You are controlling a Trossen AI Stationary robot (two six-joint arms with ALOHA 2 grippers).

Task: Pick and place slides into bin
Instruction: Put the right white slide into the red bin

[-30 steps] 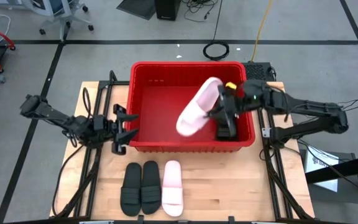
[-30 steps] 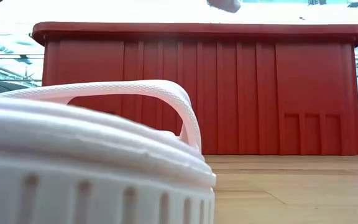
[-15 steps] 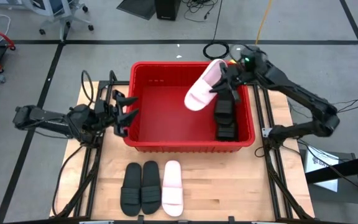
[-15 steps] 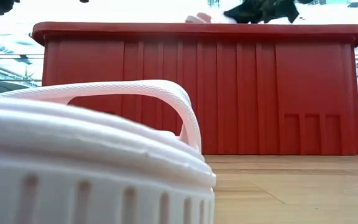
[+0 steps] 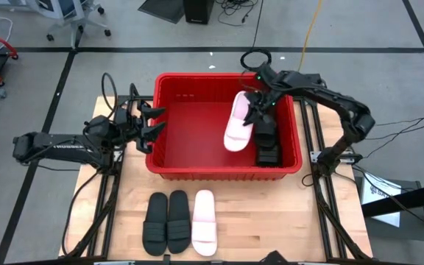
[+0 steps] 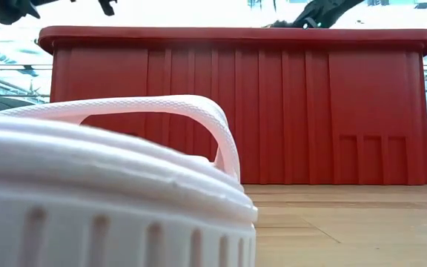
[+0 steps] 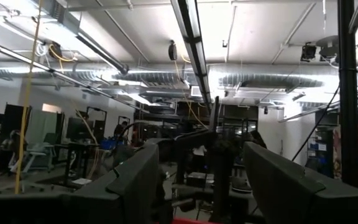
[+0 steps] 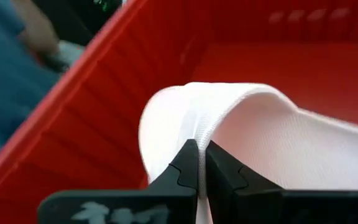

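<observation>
The red bin [image 5: 175, 125] stands on the table's far half, and its near wall fills the low view [image 6: 243, 111]. My right gripper [image 5: 255, 110] is inside the bin's far right part, shut on a white slide [image 5: 237, 124], which also shows in the right wrist view [image 8: 272, 143]. Black slides [image 5: 267, 143] lie in the bin along its right wall. Two black slides [image 5: 166, 221] and one white slide [image 5: 205, 221] lie soles down on the table in front of the bin. My left gripper [image 5: 153, 125] is open and empty over the bin's left rim [image 7: 201, 155]. My right gripper pinches the edge of the white slide's strap between its two shut fingers. The fingers come from the table's far right, slanting down. The slide hangs tilted below them inside the bin, one end [image 5: 232, 143] toward the near side, low over the bin's floor.
The white slide on the table lies right before the low camera [image 6: 110, 185]. Bare wood [image 5: 271, 221] shows to the right of the three slides. The bin's left half [image 5: 190, 132] holds nothing. A person in blue [image 8: 11, 93] shows beyond the bin's wall.
My right gripper has carried the white slide toward the table's far edge and then down into the bin; the slide has turned from slanting to nearly lengthwise near-to-far. My left gripper has gone toward the far edge, up to the bin's left rim, staying open.
</observation>
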